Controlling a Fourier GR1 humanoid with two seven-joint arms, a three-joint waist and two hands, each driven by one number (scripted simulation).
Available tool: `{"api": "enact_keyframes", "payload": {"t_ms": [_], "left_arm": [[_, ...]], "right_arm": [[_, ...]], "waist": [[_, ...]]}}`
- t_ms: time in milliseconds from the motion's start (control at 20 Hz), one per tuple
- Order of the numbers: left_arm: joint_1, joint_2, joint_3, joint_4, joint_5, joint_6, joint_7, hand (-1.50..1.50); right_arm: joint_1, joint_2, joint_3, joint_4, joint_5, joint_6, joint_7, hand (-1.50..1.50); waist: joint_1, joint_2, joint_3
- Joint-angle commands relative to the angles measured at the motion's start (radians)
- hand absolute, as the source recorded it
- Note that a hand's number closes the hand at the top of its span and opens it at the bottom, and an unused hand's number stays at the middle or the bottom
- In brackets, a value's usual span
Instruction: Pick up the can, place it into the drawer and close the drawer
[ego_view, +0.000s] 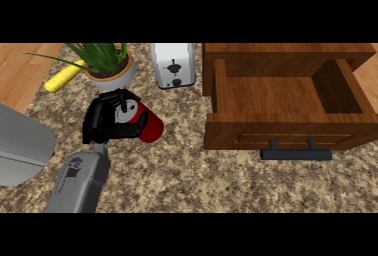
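The red can (150, 127) is tilted, with its silver-grey top toward the far left and its red body toward the near right. My left hand (107, 122) is shut on it, black fingers curled round its upper part and hiding much of it. The hand and can are at the left of the head view, over the speckled counter. The wooden drawer (221, 90) stands pulled open at the right, its inside bare, and its black handle (296, 154) faces me. The can is well left of the drawer's left wall. My right hand does not show.
A white toaster (173, 65) stands behind, between the can and the drawer. A potted plant (111, 67) and a yellow corn cob (64, 77) sit at the far left. A large grey shape (22, 145) fills the left edge.
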Motion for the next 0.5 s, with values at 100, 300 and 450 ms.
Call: {"api": "enact_keyframes", "payload": {"t_ms": [100,300,450], "left_arm": [[-0.082,-0.021,-0.156,-0.243,0.005,0.146,0.262,1.50],[-0.195,-0.021,-0.240,-0.216,0.013,0.225,0.360,1.50],[-0.223,-0.021,-0.264,-0.212,-0.021,0.251,0.389,1.50]], "right_arm": [[0.050,0.013,0.009,-0.081,-0.019,-0.010,0.017,-1.50],[0.028,-0.015,-0.008,0.047,-0.008,0.031,-0.059,-1.50],[-0.046,0.013,0.042,0.005,0.048,-0.038,0.025,-1.50]], "waist": [[-0.013,-0.002,0.000],[-0.016,0.003,0.000],[-0.010,0.005,-0.001]]}}
